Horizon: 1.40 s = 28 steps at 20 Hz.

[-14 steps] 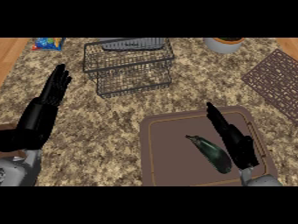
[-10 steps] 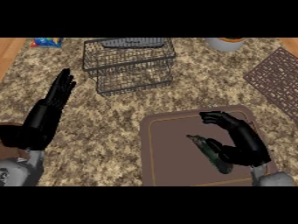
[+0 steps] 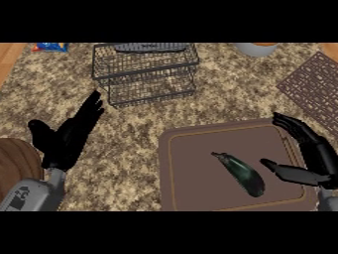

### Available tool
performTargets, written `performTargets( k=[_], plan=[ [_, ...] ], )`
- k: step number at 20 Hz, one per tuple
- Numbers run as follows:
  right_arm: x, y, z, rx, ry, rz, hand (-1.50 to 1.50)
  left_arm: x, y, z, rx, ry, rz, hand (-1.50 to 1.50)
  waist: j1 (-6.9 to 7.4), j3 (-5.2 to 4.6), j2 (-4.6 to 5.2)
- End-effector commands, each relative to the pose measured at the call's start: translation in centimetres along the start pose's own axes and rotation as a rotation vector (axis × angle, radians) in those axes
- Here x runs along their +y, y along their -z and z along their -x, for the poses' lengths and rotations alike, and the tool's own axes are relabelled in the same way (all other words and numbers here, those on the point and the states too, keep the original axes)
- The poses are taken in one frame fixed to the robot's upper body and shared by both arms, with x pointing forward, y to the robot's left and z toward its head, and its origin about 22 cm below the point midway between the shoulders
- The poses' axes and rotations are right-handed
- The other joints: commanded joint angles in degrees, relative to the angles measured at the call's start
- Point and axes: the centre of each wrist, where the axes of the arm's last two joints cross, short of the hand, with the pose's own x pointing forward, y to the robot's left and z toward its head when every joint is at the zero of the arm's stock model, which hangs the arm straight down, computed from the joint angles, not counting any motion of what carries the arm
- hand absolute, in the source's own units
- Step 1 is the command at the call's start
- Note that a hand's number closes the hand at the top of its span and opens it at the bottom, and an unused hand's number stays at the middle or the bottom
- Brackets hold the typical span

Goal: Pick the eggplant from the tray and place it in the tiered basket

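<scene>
Right hand (image 3: 319, 158): fingers spread wide and gently curved, thumb pointing toward the eggplant (image 3: 239, 173), holding nothing; set over the tray's right edge, just beside the eggplant and apart from it. Eggplant: dark, lying diagonally on the brown tray (image 3: 193, 183), right of its centre. Left hand (image 3: 67, 136): fingers straight, held open above the speckled counter (image 3: 128, 124) at lower left. Tiered basket (image 3: 146, 72): wire, at the counter's far side, well apart from the tray.
</scene>
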Motion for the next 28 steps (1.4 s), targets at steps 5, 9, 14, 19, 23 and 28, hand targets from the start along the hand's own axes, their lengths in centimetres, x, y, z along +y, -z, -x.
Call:
performTargets(
  k=[5, 9, 14, 19, 23, 28],
  plan=[
    [-2.2, -2.4, -4.1, -0.033, -0.362, -0.247, -1.50, -0.8, 0.3, 0.9, 0.049, -0.042, 0.009, 0.00, -0.46, -0.20, -0.41],
    [-3.8, -1.2, -9.6, 0.047, -0.614, -0.249, -1.50, -0.5, 0.9, 0.4, 0.039, -0.020, -0.021, 0.00, -1.06, -0.37, -0.54],
    [-1.7, -1.2, -13.9, 0.139, -0.916, -0.220, -1.50, -0.8, 0.1, 1.1, 0.037, -0.017, -0.003, 0.00, -0.58, -0.48, -0.75],
    [5.0, -2.8, -16.9, 0.254, -0.918, -0.245, -1.50, 0.3, 1.3, 0.4, 0.040, -0.015, 0.010, 0.00, 0.15, -0.26, -0.21],
    [9.6, -2.9, -19.1, 0.318, -0.904, -0.278, -1.50, -0.6, 0.5, 0.6, 0.033, -0.020, 0.026, 0.00, 1.15, -0.21, -0.18],
    [12.8, -2.9, -17.4, 0.411, -1.056, -0.272, -1.50, -0.8, 0.8, 2.4, 0.039, -0.015, 0.027, 0.00, 0.78, -0.18, -0.11]
  ],
)
